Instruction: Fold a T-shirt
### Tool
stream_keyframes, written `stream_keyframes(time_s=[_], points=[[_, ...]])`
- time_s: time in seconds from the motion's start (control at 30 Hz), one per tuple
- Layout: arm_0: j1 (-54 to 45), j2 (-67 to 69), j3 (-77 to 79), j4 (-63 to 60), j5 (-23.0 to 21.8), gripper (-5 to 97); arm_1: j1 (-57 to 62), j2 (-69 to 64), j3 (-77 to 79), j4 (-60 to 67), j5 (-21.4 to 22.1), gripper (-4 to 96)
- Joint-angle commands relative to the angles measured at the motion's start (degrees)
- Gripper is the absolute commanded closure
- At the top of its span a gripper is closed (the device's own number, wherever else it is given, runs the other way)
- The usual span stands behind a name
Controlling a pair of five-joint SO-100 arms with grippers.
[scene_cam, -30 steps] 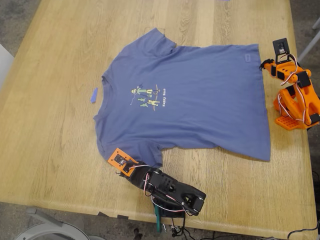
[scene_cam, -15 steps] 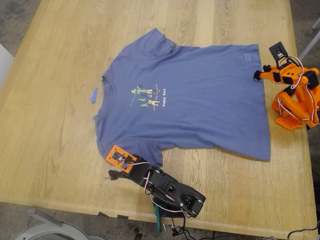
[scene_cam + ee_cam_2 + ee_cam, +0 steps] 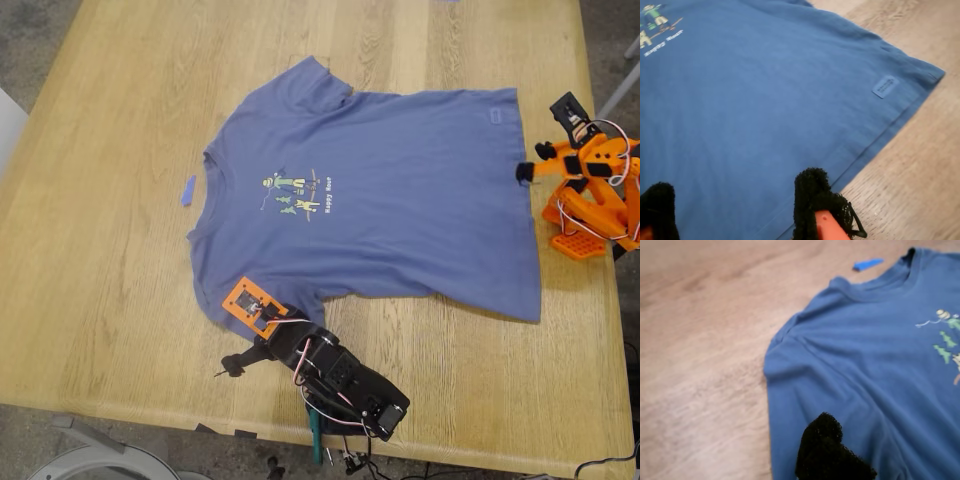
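Observation:
The slate-blue T-shirt lies flat on the wooden table, print up and collar toward the exterior view's left. My first gripper is at the near sleeve, with one black jaw swung out over bare wood. In the first wrist view one black fingertip hovers over the sleeve of the shirt. My second gripper is open, its two padded fingertips spread over the shirt just inside the hem. It sits at the exterior view's right.
A small blue scrap lies on the wood beside the collar and also shows in the first wrist view. A small label patch sits near the hem corner. The orange arm's base stands by the table's right edge.
My first gripper moved onto the near sleeve and one jaw swung outward. My second gripper first reached over the hem, then shifted along it toward the exterior view's bottom.

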Motion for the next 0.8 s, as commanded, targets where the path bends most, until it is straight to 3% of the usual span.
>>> stream_keyframes(time_s=[0.0, 0.37, 0.77], points=[[3.7, -10.3, -17.3, 4.1, 1.1, 33, -3.2, -4.0, -4.7, 0.5, -0.3, 53.4], [15.2, -29.2, -37.8, 15.7, 3.6, 34, -21.2, -33.4, -19.2, 0.1, 1.8, 55.0], [21.9, -44.0, -40.4, 8.3, 6.4, 36, -34.0, -56.1, -24.0, -16.8, 6.3, 56.2]])
